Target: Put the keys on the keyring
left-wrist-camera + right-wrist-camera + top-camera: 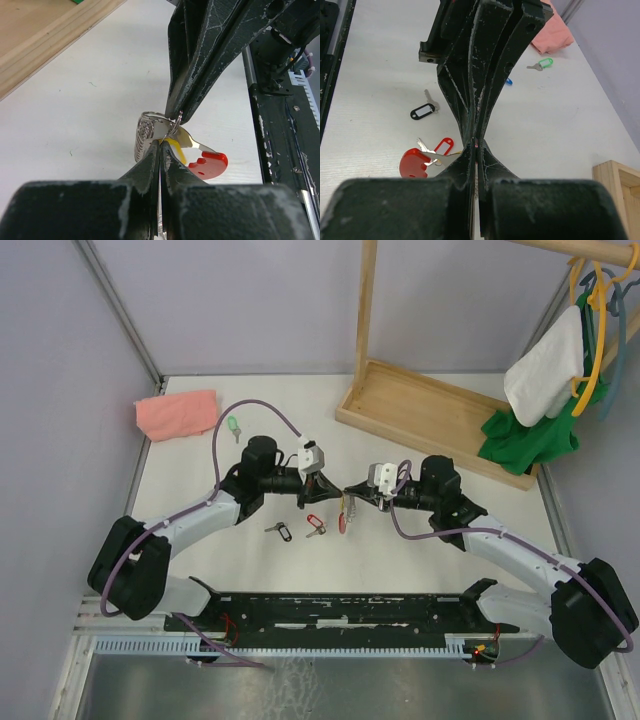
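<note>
— Well, where is the keyring [192, 143]?
— Off the table [180, 465], pinched between the two grippers in front of the arms. Its wire coil [144, 134] sits at the grip, and the red crescent [210, 165] hangs out below on a silver strip.
— Which gripper has what?
— The left gripper [160, 147] has its jaws pressed together, no gap between them, at the spot where the coil meets the strip. The right gripper [178, 118] points in from the opposite side, jaws just as tight, nipping a turn of the wire loop. The two sets of tips nearly touch.
— Any key on it?
— A yellow tag [176, 150] pokes out just beside the left tips, under the strip. Whether it is threaded on the coil or only caught in the pinch, I cannot tell.
— And the other keys?
— Loose on the table. The red key [442, 146] lies just beneath the grippers, near the crescent; the black key [422, 111] lies a little further toward the left arm. Each shows a white label in its tag. The green key [542, 63] lies well apart at the far side, near a pink cloth [177, 412]. A bit of a blue tag [508, 81] shows behind the left gripper, mostly hidden.
— Anything else?
— A wooden rack [430, 410] at the far right, with white and green clothes [545, 370] hung over it.
</note>
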Available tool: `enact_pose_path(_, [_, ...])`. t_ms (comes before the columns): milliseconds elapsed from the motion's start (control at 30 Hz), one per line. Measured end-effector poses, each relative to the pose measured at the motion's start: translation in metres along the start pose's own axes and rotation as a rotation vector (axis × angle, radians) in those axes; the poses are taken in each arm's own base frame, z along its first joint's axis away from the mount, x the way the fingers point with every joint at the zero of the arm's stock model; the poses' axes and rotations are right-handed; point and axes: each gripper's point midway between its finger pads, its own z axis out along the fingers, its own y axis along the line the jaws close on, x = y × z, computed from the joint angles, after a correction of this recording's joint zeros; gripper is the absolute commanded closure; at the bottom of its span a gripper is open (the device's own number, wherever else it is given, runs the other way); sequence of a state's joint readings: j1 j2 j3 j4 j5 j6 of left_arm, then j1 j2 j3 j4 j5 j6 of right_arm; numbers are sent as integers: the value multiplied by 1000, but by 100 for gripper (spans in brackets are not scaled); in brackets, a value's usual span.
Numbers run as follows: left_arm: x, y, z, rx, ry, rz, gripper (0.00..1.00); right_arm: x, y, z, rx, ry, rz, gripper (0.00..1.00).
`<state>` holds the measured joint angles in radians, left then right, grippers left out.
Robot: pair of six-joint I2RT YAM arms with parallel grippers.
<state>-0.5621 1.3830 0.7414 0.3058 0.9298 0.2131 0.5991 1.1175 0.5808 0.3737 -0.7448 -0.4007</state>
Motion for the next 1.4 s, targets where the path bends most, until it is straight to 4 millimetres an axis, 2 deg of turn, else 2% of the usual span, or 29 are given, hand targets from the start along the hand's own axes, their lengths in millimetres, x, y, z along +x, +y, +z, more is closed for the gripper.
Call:
enact_pose_path(67, [-2, 1, 0, -2, -6, 8, 95, -2, -1, 0, -2, -9, -6, 99])
enact_pose_path(200, [-3, 1, -2, -18, -10, 19, 76, -1, -1, -2, -11, -10, -23, 99])
enact_pose_path(267, [1, -1, -5, -29, -10, 23, 69, -3, 0, -3, -25, -11, -42, 99])
enact_pose_path(433, [15, -14, -16, -39, -10, 52, 58, -11, 0, -5, -51, -23, -90, 99])
enact_pose_path(500, [13, -16, -17, -39, -17, 73, 47, -13, 2, -5, -67, -27, -97, 99])
enact_pose_path(600, [7, -15, -17, -34, -36, 106, 24, -13, 6, -5, -92, -30, -100, 99])
enact_pose_path(633, [6, -16, -17, -30, -40, 112, 22, -13, 7, -5, -100, -30, -98, 99])
enact_pose_path(733, [3, -14, -17, -32, -52, 136, 21, -13, 10, -6, -120, -29, -100, 99])
enact_pose_path(900, [-3, -14, -19, -35, -66, 224, 28, -14, 14, -7, -150, -28, -101, 99])
enact_pose_path(1133, [-10, -19, -19, 11, -93, 379, 53, -19, 18, -7, -182, -35, -109, 99])
enact_pose_path(1400, [-6, -22, -15, 62, -97, 453, 52, -18, 23, -8, -216, -32, -101, 99])
